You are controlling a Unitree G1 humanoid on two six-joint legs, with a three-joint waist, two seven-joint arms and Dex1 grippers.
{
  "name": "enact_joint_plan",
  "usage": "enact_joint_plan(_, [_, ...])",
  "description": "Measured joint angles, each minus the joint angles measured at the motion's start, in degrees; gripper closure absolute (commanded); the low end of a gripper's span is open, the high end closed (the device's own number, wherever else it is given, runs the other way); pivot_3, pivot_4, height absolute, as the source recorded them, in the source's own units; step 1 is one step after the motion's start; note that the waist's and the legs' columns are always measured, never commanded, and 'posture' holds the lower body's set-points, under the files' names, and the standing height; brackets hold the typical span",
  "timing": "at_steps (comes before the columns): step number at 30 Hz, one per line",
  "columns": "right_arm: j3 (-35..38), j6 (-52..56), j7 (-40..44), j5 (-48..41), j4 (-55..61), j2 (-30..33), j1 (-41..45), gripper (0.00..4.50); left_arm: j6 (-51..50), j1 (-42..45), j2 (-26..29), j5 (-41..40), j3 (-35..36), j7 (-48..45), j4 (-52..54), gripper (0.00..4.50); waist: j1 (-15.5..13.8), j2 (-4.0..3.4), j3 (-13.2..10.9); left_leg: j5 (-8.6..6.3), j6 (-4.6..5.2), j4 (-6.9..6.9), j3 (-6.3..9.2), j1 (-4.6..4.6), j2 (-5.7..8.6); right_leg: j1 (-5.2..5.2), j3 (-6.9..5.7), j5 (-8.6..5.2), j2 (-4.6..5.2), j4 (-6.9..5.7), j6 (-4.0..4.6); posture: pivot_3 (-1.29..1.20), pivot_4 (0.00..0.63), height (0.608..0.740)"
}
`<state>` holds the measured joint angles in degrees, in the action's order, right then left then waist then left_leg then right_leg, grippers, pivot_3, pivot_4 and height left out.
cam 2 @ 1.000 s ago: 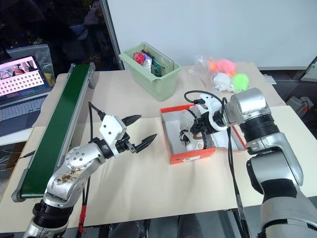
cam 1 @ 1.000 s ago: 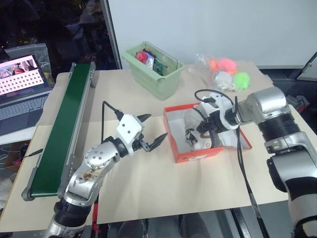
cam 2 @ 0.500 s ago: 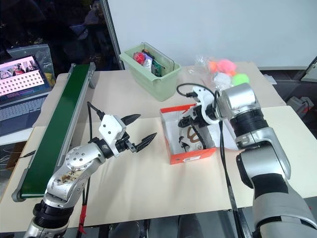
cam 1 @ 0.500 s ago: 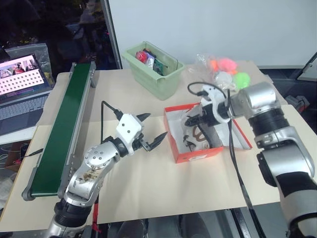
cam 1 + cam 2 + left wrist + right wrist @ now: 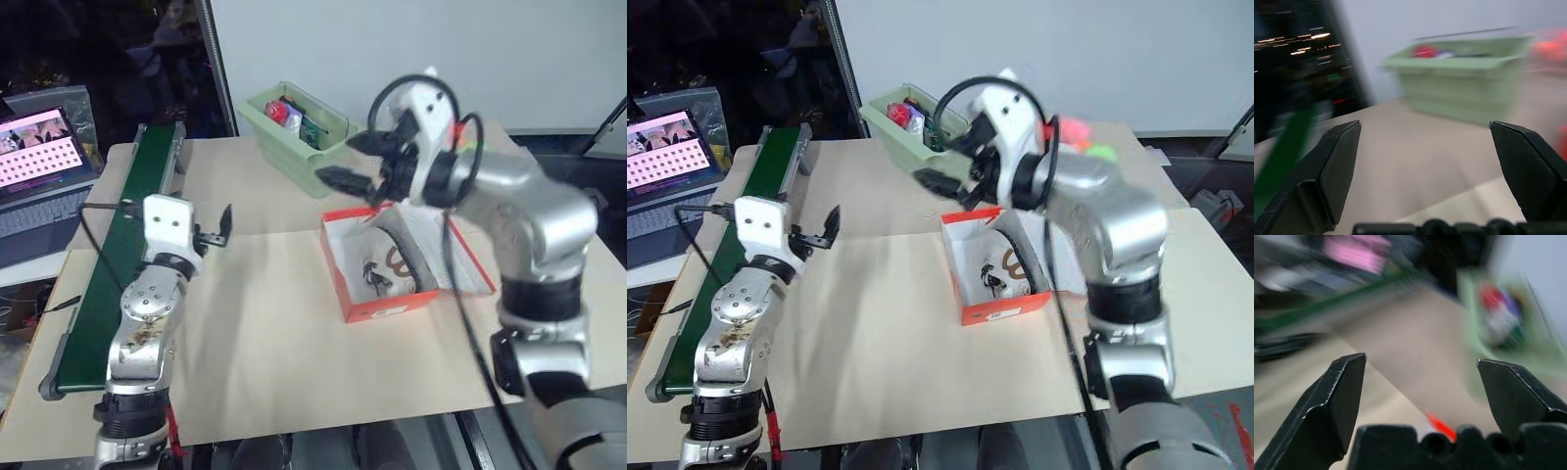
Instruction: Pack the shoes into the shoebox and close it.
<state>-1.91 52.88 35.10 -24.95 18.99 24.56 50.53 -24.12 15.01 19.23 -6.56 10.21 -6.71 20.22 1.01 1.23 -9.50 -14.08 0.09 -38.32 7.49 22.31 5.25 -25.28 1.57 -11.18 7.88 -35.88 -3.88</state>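
Beige board covers the table (image 5: 274, 333), with a white wall behind it and a dark space off to the robot's left, where a laptop (image 5: 44, 147) shows a pink screen. Along the table's left edge runs a green conveyor strip (image 5: 122, 245). Toward the back stands a pale green bin (image 5: 299, 147) with red and dark items inside, and bright orange and green balls (image 5: 1087, 137) in a clear bag lie behind the right arm.

Right of centre sits the shoebox (image 5: 377, 294), red-orange outside and white inside, its lid (image 5: 470, 269) lying open and flat on the far right side. Inside it rests footwear (image 5: 392, 259), cream with brown curly markings and dark laces; whether it is one shoe or a pair lying against each other is hard to make out.

Above the box's back left corner hangs the right gripper (image 5: 358, 162), lifted well clear of the footwear and pointing toward the robot's left, in front of the bin. Its two black fingers are spread wide with nothing between them. In its wrist view the shoebox shows as a blurred red patch low between the fingers.

Well apart to the left, the left gripper (image 5: 211, 230) hovers near the conveyor strip, pointing forward. In its wrist view the fingers (image 5: 1327, 171) stand wide apart, empty, facing the green bin.
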Motion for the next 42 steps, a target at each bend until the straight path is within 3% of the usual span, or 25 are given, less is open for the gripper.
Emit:
enact_joint_plan(7, [-7.6, -11.1, -5.4, 5.0, 3.2, -8.2, -19.1, 0.10, -1.1, -6.3, 0.7, 0.5, 7.0, 2.7, 0.0, 0.00, -0.2, 0.18, 0.1, -0.09, -0.12, 0.00, -0.07, -0.31, 0.00, 0.09, 0.16, 0.05, -0.12, 0.08, 0.09, 0.00, 0.150, 0.740])
enact_joint_plan(15, [-14.9, -20.5, 3.2, 7.8, 2.3, -3.7, -22.4, 0.10, -0.9, -6.7, 0.6, -0.2, 7.8, 2.2, -0.6, 0.00, 0.1, 0.19, 0.1, -0.16, -0.20, 0.01, -0.22, -0.59, -0.16, 0.25, 0.24, 0.09, -0.33, 0.13, 0.15, 0.00, 0.150, 0.740])
enact_joint_plan(29, [-15.0, -21.3, 0.2, 9.1, -1.2, -7.9, -24.2, 0.10, -4.4, -9.0, -3.1, -4.0, 13.5, 4.8, -1.0, 0.00, 0.0, 0.20, 0.1, -0.22, -0.24, 0.02, -0.17, -0.67, -0.20, 0.23, 0.41, 0.09, -0.42, 0.13, 0.15, 0.00, 0.150, 0.740])
enact_joint_plan(42, [-13.8, -21.3, -0.7, 9.0, -1.3, -7.9, -24.7, 0.10, -6.6, -9.8, -2.3, -6.5, 16.4, 4.7, -2.2, 0.00, 0.0, 0.20, 0.1, -0.24, -0.24, 0.02, -0.19, -0.71, -0.20, 0.25, 0.44, 0.09, -0.42, 0.15, 0.15, 0.00, 0.150, 0.740])
